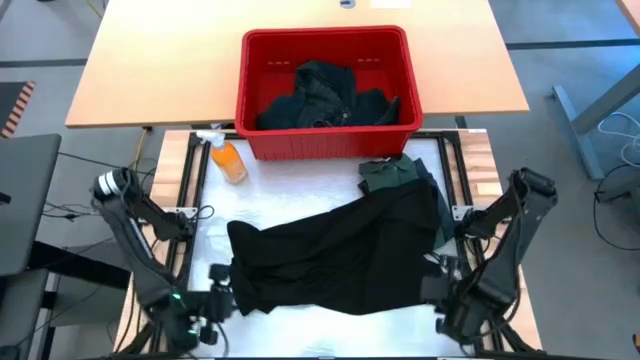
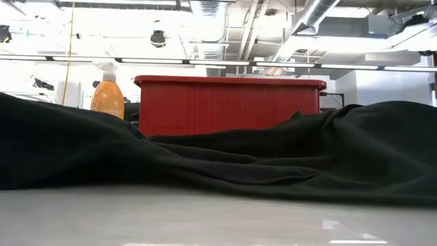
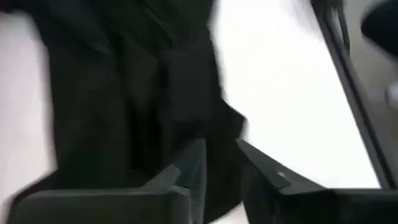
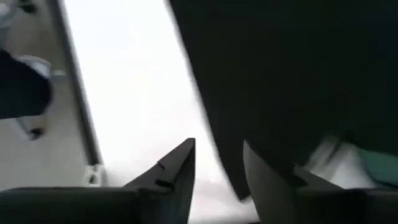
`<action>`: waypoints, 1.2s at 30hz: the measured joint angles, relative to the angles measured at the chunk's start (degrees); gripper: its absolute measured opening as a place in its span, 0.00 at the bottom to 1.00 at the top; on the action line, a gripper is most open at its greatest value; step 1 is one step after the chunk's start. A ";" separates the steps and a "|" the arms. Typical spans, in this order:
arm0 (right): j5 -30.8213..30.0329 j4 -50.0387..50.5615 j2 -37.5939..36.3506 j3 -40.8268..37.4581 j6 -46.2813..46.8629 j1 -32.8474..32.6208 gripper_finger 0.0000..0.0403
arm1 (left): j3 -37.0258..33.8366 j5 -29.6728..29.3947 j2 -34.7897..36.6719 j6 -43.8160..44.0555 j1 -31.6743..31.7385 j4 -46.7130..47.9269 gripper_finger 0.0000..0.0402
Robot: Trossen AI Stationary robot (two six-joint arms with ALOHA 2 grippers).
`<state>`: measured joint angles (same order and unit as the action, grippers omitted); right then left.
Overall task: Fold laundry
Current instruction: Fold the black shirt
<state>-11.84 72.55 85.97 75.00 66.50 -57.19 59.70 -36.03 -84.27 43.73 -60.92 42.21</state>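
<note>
The black garment (image 1: 335,255) lies spread across the middle of the white surface (image 1: 300,185), ready for folding. Left claw (image 1: 222,300) and right claw (image 1: 438,290) sit at its near corners — both slightly parted, apparently gripping nothing.

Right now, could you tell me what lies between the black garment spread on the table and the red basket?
In the high view, a folded dark green garment lies between the black garment and the red basket, towards the right arm's side, and an orange spray bottle stands towards the left arm's side; the rest is bare white table.
</note>
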 joint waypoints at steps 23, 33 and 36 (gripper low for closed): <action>3.42 -5.13 17.32 -1.90 -3.99 -4.62 0.48 | 0.04 10.98 -11.59 -8.65 10.57 -3.16 0.48; 8.32 -7.60 15.71 -9.29 -3.58 -3.79 0.48 | 0.04 16.47 -13.29 -7.93 11.36 -3.33 0.03; 8.96 -13.33 13.24 -14.61 -3.96 -2.77 0.48 | 0.04 17.79 -13.29 -6.76 11.36 -3.39 0.01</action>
<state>-2.87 59.22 99.20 60.39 62.54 -59.96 59.75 -18.24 -97.56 36.97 -49.56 38.81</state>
